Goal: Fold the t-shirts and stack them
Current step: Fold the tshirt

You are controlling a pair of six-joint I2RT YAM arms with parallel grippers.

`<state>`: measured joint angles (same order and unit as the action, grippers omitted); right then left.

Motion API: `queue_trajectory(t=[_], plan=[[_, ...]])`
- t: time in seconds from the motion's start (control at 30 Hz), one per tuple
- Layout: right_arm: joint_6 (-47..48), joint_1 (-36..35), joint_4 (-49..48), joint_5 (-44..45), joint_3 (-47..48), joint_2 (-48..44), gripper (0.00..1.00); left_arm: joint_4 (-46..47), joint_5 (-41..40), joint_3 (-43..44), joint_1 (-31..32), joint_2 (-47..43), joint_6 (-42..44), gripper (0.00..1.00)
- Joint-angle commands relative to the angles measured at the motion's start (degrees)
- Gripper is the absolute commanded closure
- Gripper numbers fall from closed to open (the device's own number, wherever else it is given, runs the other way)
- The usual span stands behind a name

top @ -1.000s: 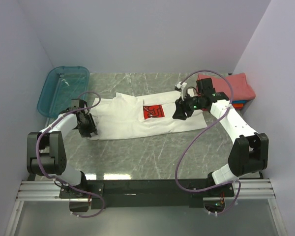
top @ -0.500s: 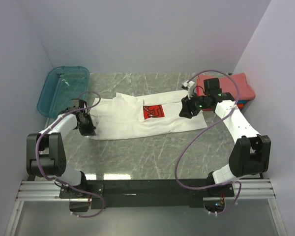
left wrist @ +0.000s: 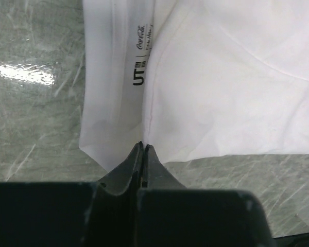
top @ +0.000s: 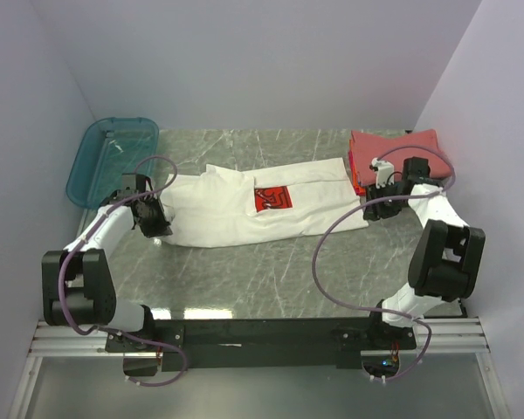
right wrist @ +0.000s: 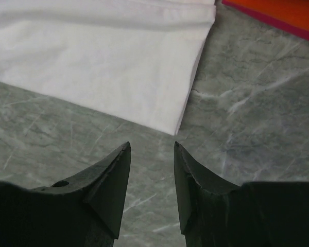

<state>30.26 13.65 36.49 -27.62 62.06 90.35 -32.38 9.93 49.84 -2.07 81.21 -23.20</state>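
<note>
The white tee (top: 244, 209) with its red square print (top: 271, 199) lies spread lengthwise across the table. My left gripper (top: 155, 229) is at its left end. In the left wrist view the jaws (left wrist: 143, 147) are shut, pinching the white cloth (left wrist: 221, 77) at its edge, beside the neck label (left wrist: 138, 77). My right gripper (top: 373, 209) is open and empty, just off the tee's right corner. In the right wrist view the open fingertips (right wrist: 152, 146) point at that corner (right wrist: 172, 128). The folded coral-red tee (top: 400, 150) tops a stack at the back right.
The teal plastic bin (top: 113, 155) stands at the back left, close to my left arm. The orange edge of the stack (right wrist: 278, 10) lies just beyond the tee's right end. Walls close in the left, right and back sides.
My right gripper has moved right, from above the tee's right part to beyond its right edge, by the stack. The tee's right end now lies flat. My left gripper has barely shifted.
</note>
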Motion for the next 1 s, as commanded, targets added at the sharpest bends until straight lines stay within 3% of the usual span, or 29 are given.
queue_trajectory(t=[0.0,0.4,0.97], plan=[[-2.1,0.1,-4.1,1.7,2.4,4.2,0.54,0.9,3.0,0.4,-0.1,-2.7,1.0,0.99],[-5.3,0.1,-5.1,0.9,9.2,15.6,0.54,-0.2,6.1,1.7,-0.1,-3.3,1.3,0.99],[-4.7,0.1,-2.4,-0.9,8.6,17.1,0.61,0.1,7.6,1.1,-0.1,-4.3,0.1,0.99]])
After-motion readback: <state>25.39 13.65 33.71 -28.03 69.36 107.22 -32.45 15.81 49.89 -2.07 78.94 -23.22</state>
